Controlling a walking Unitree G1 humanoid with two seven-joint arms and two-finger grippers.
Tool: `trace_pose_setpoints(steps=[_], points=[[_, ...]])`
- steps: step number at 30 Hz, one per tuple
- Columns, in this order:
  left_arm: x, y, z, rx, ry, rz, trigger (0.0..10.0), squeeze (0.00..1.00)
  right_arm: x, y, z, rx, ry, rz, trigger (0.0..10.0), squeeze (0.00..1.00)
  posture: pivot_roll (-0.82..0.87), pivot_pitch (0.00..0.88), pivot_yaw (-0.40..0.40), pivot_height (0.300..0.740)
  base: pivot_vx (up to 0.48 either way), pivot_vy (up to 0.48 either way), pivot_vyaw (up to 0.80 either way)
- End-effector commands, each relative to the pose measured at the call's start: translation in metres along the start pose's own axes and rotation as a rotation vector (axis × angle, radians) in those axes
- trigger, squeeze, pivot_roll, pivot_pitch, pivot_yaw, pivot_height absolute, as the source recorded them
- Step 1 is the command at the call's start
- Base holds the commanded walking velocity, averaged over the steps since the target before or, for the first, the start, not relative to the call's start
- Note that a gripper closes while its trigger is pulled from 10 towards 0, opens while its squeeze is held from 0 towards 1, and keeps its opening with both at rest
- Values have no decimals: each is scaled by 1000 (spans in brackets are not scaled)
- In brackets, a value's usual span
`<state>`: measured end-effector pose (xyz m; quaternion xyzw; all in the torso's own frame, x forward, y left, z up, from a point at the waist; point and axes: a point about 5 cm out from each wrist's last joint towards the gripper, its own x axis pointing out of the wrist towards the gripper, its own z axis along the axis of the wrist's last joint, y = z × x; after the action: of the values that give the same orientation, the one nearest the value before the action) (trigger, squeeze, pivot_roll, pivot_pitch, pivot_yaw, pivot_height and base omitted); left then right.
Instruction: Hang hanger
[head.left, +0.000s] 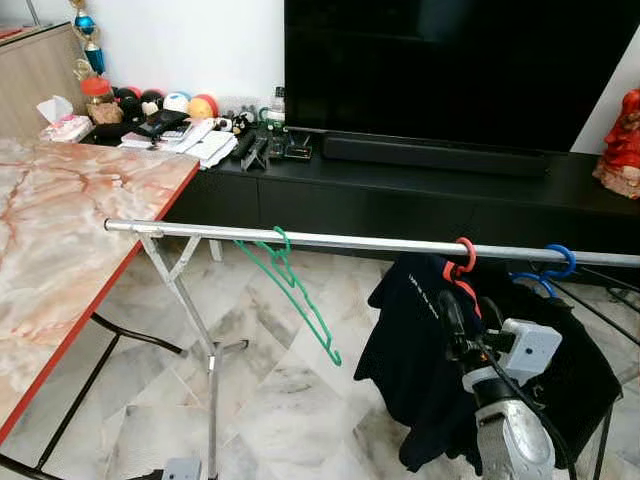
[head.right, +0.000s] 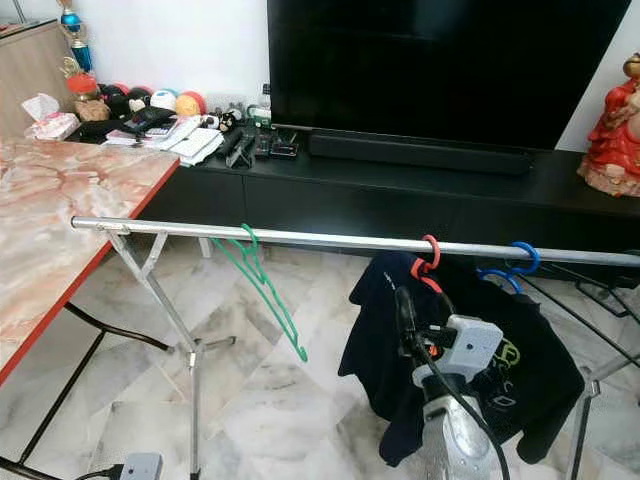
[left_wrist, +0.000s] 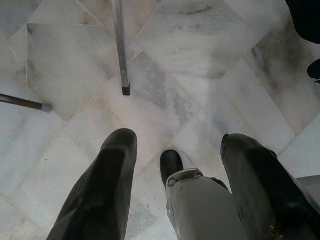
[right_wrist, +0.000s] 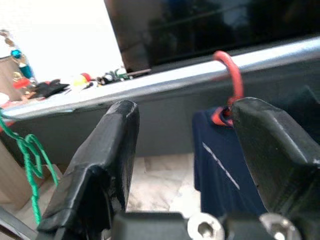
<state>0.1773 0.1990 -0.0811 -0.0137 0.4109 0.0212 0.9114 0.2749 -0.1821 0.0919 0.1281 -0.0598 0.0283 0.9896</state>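
A red hanger (head.left: 461, 262) carrying a dark navy shirt (head.left: 415, 330) hangs on the silver rail (head.left: 340, 241), between a bare green hanger (head.left: 290, 287) and a blue hanger (head.left: 550, 270). The right tool (right_wrist: 182, 145) gapes empty just below it. The left tool (left_wrist: 175, 165), spread and empty, points at the marble floor (left_wrist: 165, 95).

Hanging from a silver rail (head.right: 300, 238): a bare green hanger (head.right: 262, 283), a red hanger (head.right: 430, 262) carrying a dark shirt (head.right: 385, 330), a blue hanger (head.right: 512, 266). Rising below the red hanger, the right gripper (head.right: 405, 310), fingers pointing forward, about level.
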Motion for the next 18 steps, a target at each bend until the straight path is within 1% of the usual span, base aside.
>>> trace_pose_setpoints(steps=[1, 8, 10, 11, 12, 14, 16, 18], points=[[-1, 1, -4, 1, 9, -2, 10000, 0, -1, 0, 3, -7, -1, -9, 10000, 0, -2, 0, -23, 740, 270, 0, 0], [-1, -1, -3, -1, 2, -5, 10000, 0, -1, 0, 3, -11, 15, -30, 10000, 0, -2, 0, -23, 740, 300, 0, 0], [-1, -1, -2, -1, 1, -6, 10000, 0, -2, -7, 3, -27, 30, -76, 10000, 0, -2, 0, -23, 740, 309, 0, 0], [-1, -1, -2, -1, 1, -6, 10000, 0, -2, -7, 3, -27, 30, -76, 10000, 0, -2, 0, -23, 740, 311, 0, 0], [-1, -1, -2, 0, 2, -6, 10000, 0, -2, -11, 2, -48, 44, -97, 10000, 0, -4, 0, -22, 740, 319, 0, 0], [-1, -1, -3, 0, 3, -8, 10000, 0, -3, -13, 2, -49, 43, -108, 10000, 0, -5, 0, -23, 740, 319, 0, 0], [-1, -3, -3, -8, 2, -14, 10000, 0, -2, -27, 5, -83, 46, -170, 10000, 0, -2, 0, -25, 740, 332, 0, 0], [-1, -3, -3, -6, 3, -17, 10000, 0, -2, -28, 5, -87, 48, -174, 10000, 0, -2, 0, -26, 740, 167, 0, 0]])
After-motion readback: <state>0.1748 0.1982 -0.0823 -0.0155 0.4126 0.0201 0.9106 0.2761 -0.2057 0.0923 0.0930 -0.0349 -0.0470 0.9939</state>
